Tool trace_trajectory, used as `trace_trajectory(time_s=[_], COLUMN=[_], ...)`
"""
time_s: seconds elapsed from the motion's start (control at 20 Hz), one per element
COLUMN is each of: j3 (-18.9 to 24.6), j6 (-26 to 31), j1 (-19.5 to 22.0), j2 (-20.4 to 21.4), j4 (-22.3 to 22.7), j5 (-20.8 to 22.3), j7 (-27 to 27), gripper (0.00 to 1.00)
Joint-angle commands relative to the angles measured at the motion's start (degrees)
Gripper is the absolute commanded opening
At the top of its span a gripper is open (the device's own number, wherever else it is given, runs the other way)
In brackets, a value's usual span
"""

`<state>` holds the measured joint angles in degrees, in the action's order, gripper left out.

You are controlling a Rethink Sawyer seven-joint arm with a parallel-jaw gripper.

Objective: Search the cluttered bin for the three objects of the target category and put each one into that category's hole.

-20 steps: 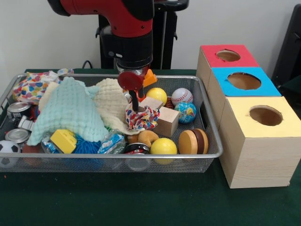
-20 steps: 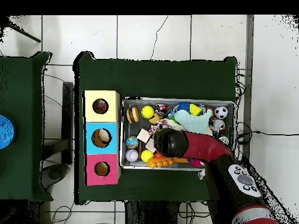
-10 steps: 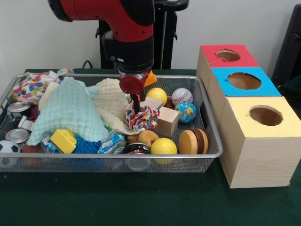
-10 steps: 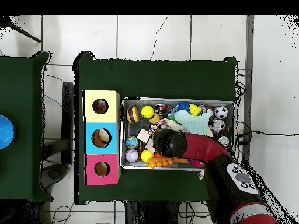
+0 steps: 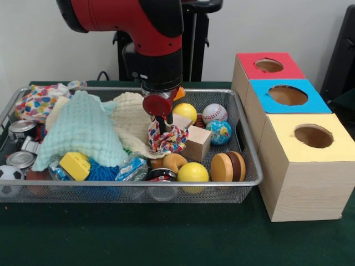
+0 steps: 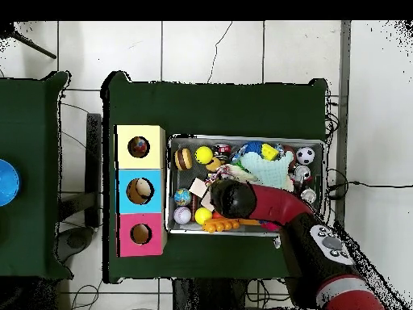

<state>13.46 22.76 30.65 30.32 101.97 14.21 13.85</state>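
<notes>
A wire bin (image 5: 252, 166) sits on a green table, heaped with balls, cans and cloths. Nearest on the right, a box with a yellow top holds the hole (image 5: 313, 136); from above something spotted seems to lie inside, so perhaps one cloth is in. Mid-bin, the gripper (image 5: 160, 123) pinches a spotted cloth (image 5: 167, 141), jaws closed on its top. Farther back left, another spotted cloth (image 5: 37, 102) waits at the corner. No writing is readable.
</notes>
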Motion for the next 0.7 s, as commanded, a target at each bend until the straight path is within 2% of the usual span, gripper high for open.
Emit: trace_trajectory(time_s=[0.05,0.45,0.7], j3=[0.6,-1.6,-1.3], j6=[-3.2,5.3,3.8], j1=[0.2,-0.7,-1.1], j2=[-2.3,5.3,4.7], j4=[-4.7,-2.3,-2.1], j5=[0.3,-0.5,-0.9], j7=[13.1,12.2,13.0], gripper=[1.0,1.0,1.0])
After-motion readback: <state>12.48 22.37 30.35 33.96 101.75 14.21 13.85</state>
